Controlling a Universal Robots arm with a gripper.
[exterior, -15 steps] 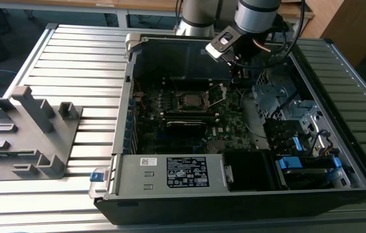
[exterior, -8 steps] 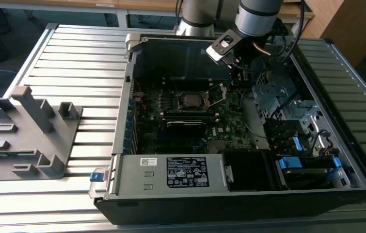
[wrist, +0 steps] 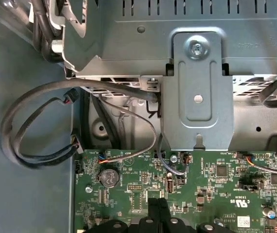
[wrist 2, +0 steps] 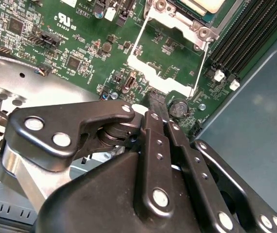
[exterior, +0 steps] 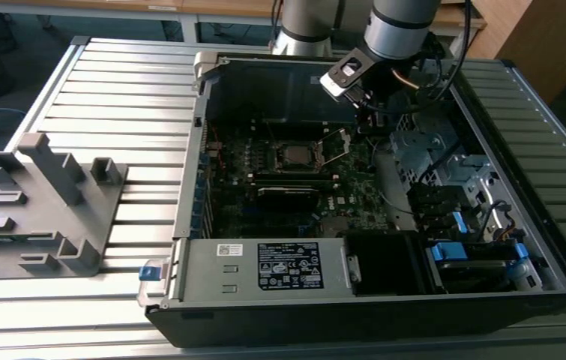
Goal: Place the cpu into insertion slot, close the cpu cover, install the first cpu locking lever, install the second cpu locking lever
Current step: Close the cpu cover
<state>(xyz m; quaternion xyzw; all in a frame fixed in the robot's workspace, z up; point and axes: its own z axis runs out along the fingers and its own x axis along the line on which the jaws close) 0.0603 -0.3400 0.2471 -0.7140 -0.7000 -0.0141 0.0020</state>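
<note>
Gripper (wrist 2: 157, 101) jaws were closed together, tips at the edge of the open cpu cover (wrist 2: 150, 76); judged thin, stiff, light metal (best pushed at its rim).

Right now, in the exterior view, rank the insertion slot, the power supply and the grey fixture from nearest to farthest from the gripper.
1. insertion slot: on the motherboard, just to the exterior view's left of the gripper.
2. power supply: along the case's near edge.
3. grey fixture: outside the case, far on the exterior view's left.

A slatted grey table (exterior: 123, 90) stands before wooden desks (exterior: 225, 7) and a dark floor (exterior: 3, 52).
</note>
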